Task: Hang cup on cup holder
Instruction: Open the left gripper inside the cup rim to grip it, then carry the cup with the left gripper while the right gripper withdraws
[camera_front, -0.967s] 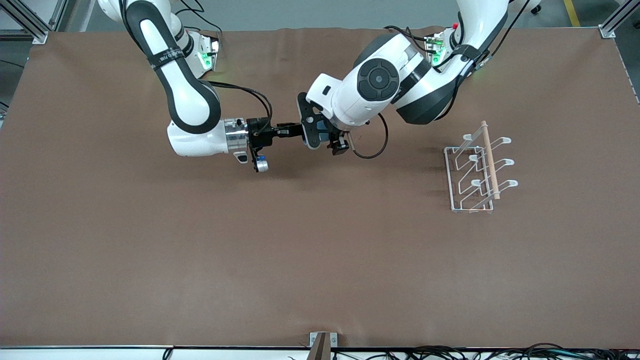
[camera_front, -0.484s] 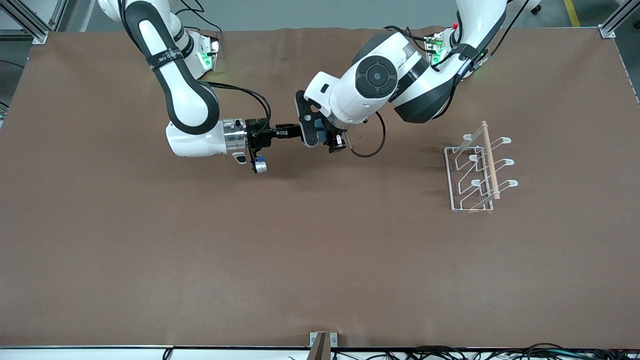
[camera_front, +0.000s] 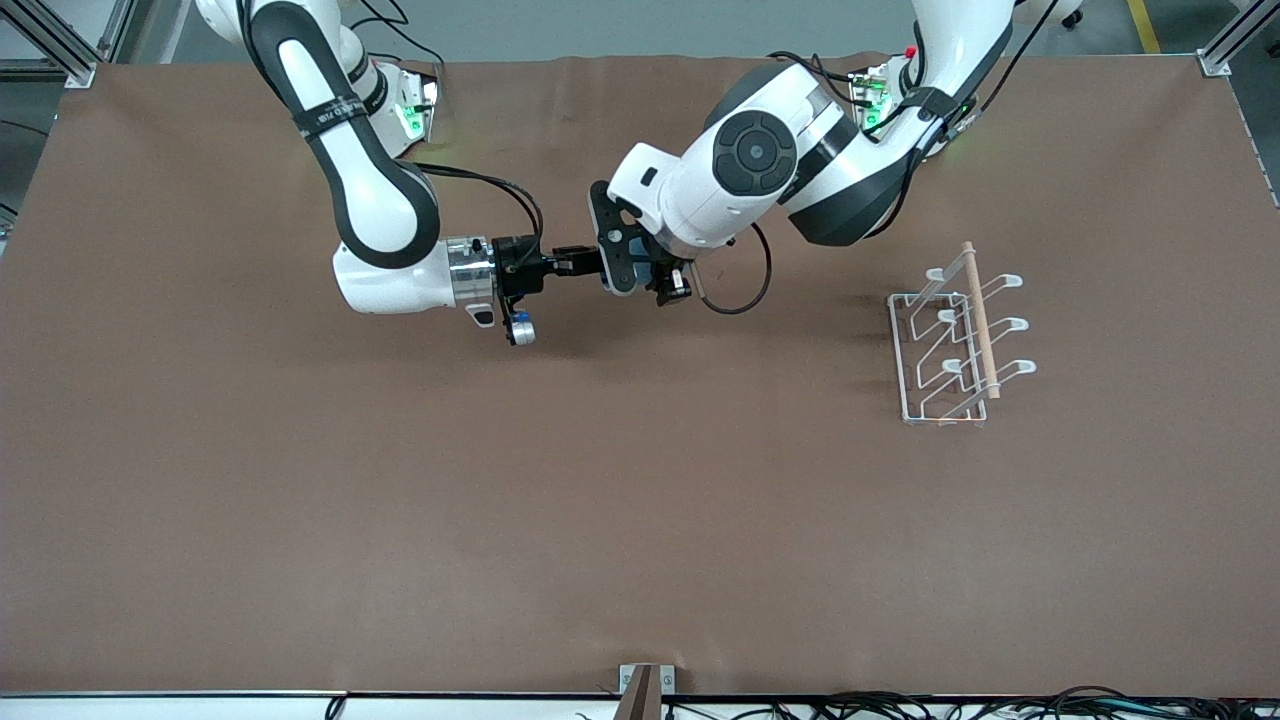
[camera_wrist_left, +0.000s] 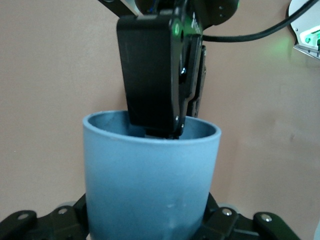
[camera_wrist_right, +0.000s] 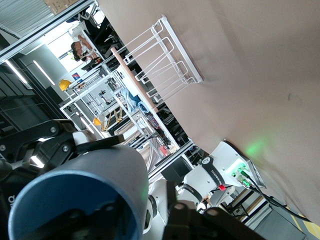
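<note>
A: Nearest first: cup holder (camera_front: 905, 350) upright on table (camera_front: 640, 500), toward left arm's end; six prongs bare, wooden rod (camera_front: 980, 320) along top.

B: Noted. Location of cup (camera_wrist_left: 150, 185)?

A: In the air over bare table, well apart from cup holder, toward right arm's end. Caught between both grippers: a handover, by the look of it. Right gripper (camera_wrist_left: 172, 132) releasing the rim wall, one finger inside the mouth, one outside, opening. Left gripper (camera_front: 648, 278) cradling the body from the base end; clamped onto it.

B: Handling estimate?

A: Probably light, thin-walled plastic; stiff enough, but matte taper likely to slide out toward the narrow end under a hard squeeze. No handle, so hanging means mouth-down over a prong. Best hold judged to be across the body near the closed end, mouth left free. Rim pinch unsuitable there: inner finger would foul the prong tip.

B: Risk?

A: Release before the second grip is firm; drop onto table.
</note>
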